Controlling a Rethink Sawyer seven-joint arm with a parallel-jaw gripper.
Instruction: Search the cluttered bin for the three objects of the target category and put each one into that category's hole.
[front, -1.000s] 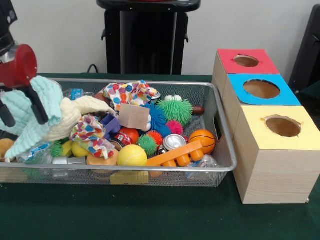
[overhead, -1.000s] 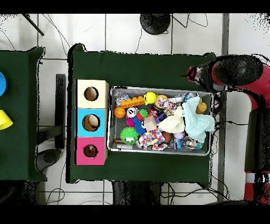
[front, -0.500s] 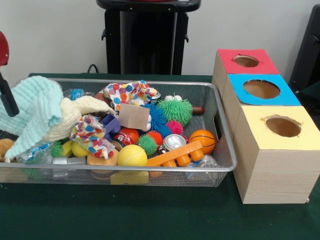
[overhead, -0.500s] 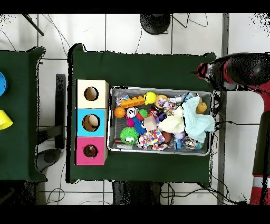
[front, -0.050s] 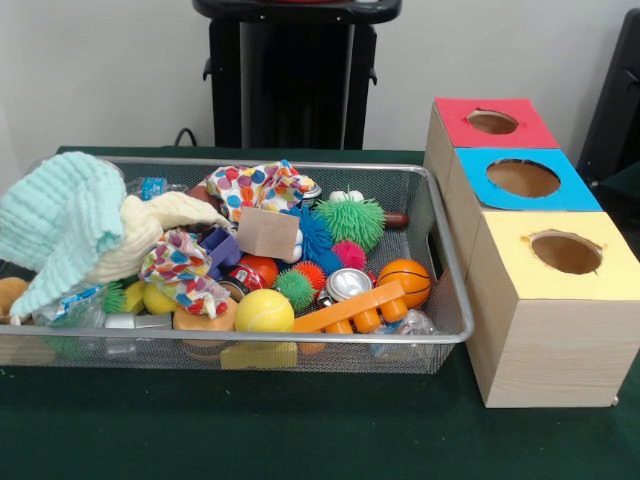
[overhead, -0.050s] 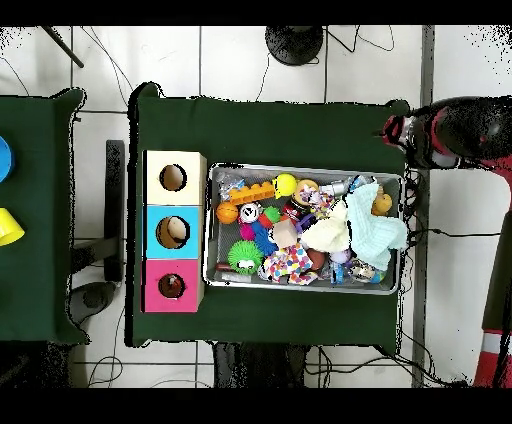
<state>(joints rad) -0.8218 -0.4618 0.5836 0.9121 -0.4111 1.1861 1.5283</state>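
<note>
A wire mesh bin (front, -0.050s: 452, 262) holds a heap of clutter. In it lie a mint towel (front, -0.050s: 60, 225), a cream cloth (front, -0.050s: 160, 215), spotted cloths (front, -0.050s: 258, 186), a yellow ball (front, -0.050s: 264, 311), a small basketball (front, -0.050s: 404, 279), spiky balls (front, -0.050s: 350, 220), a can (front, -0.050s: 349, 284) and an orange brick (front, -0.050s: 350, 308). To the right stand three wooden boxes with holes, topped red (front, -0.050s: 492, 122), blue (front, -0.050s: 524, 179) and yellow (front, -0.050s: 563, 253). The front view shows no gripper. In the overhead view the gripper (overhead, -0.050s: 393, 133) hangs off the bin's (overhead, -0.050s: 300, 167) top right corner, beyond the mint towel (overhead, -0.050s: 378, 232).
The red and black arm (overhead, -0.050s: 465, 128) reaches in from the right edge of the overhead view. A second green table (overhead, -0.050s: 40, 215) with blue and yellow items stands left of the boxes (overhead, -0.050s: 173, 232). Cables lie on the tiled floor.
The arm has drawn away from the bin's end by the mint towel and left the front view. Overhead, it has shifted slightly outward. The bin's contents have not moved.
</note>
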